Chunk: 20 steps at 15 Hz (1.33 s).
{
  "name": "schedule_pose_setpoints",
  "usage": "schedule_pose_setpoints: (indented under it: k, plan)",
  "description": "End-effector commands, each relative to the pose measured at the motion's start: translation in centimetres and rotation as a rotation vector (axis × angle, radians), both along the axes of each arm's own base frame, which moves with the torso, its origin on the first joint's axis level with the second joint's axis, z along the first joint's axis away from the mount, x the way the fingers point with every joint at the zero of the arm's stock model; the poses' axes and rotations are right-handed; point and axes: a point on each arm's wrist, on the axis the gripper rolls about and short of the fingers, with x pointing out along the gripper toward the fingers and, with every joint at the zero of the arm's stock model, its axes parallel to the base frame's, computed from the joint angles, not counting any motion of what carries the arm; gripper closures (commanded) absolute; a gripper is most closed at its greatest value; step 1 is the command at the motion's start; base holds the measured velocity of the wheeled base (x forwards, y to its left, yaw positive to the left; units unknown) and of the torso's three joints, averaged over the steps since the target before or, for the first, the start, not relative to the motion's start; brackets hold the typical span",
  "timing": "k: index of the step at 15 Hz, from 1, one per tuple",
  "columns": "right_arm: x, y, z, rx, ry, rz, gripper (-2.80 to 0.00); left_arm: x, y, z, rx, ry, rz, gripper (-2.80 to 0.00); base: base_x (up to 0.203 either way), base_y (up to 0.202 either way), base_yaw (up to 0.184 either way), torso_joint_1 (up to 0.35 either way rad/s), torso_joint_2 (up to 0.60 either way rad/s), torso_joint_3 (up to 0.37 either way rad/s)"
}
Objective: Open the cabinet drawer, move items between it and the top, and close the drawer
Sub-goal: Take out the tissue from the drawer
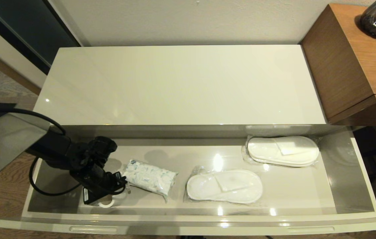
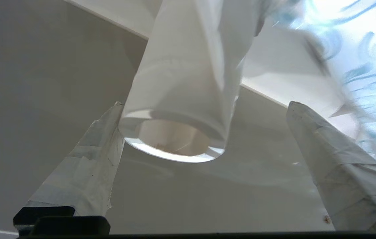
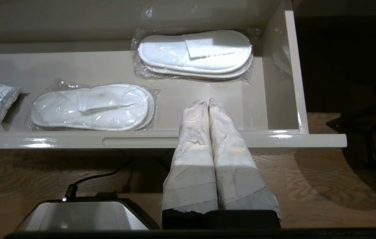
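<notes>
Glossy cream-white front rail of the cabinet drawer (image 1: 188, 229) runs along the bottom of the head frame, pulled fully out toward you, with its two slot handles low left and low right. Just behind that rail, at lower left, your left gripper (image 1: 110, 199) is down inside the drawer, its taped fingers (image 2: 85, 166) spread as wide as they go on either side of a white roll (image 2: 181, 99) lying on the grey floor; they hold nothing yet. One finger seems to sit right beside the roll's open end, the other well clear of it.

Your risk here, as I judge it: closing off-centre could push the roll away or pinch only its end, and the patterned tissue pack (image 1: 149, 177) lies just beside, so the far finger may snag its wrapper. The drawer's left wall and the front rail are near, leaving little room to swing the wrist; lift straight up first.

At centre and right centre lie two bagged pairs of slippers (image 1: 224, 186), well apart from your work. Your right gripper (image 3: 208, 103), fingers pressed together and empty, hangs outside the drawer front. Beyond, the top (image 1: 181, 83) fills the middle of the frame, offering broad room to set things down.
</notes>
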Motion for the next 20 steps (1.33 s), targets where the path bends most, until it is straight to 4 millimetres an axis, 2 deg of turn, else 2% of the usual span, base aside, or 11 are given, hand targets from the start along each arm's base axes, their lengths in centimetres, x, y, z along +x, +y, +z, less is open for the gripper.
schedule_pose_setpoints:
  k: [1, 12, 15, 20]
  plan:
    - [0.0, 0.0, 0.0, 0.000, -0.002, 0.000, 0.00, 0.0, 0.0, -0.4, 0.000, 0.013, 0.004, -2.80, 0.000, 0.000, 0.000, 0.000, 0.00, 0.000]
    - [0.0, 0.0, 0.0, 0.000, -0.001, 0.000, 0.00, 0.5, 0.0, 0.0, -0.017, -0.052, 0.067, -2.80, 0.000, 0.000, 0.000, 0.000, 0.00, 0.000]
    - [0.0, 0.0, 0.0, 0.000, -0.002, 0.000, 0.00, -0.1, 0.0, -0.6, -0.015, -0.044, 0.076, -2.80, 0.000, 0.000, 0.000, 0.000, 0.00, 0.000]
    - [0.0, 0.0, 0.0, 0.000, -0.001, 0.000, 0.00, -0.2, -0.3, -1.9, 0.072, -0.178, 0.111, -2.80, 0.000, 0.000, 0.000, 0.000, 0.00, 0.000]
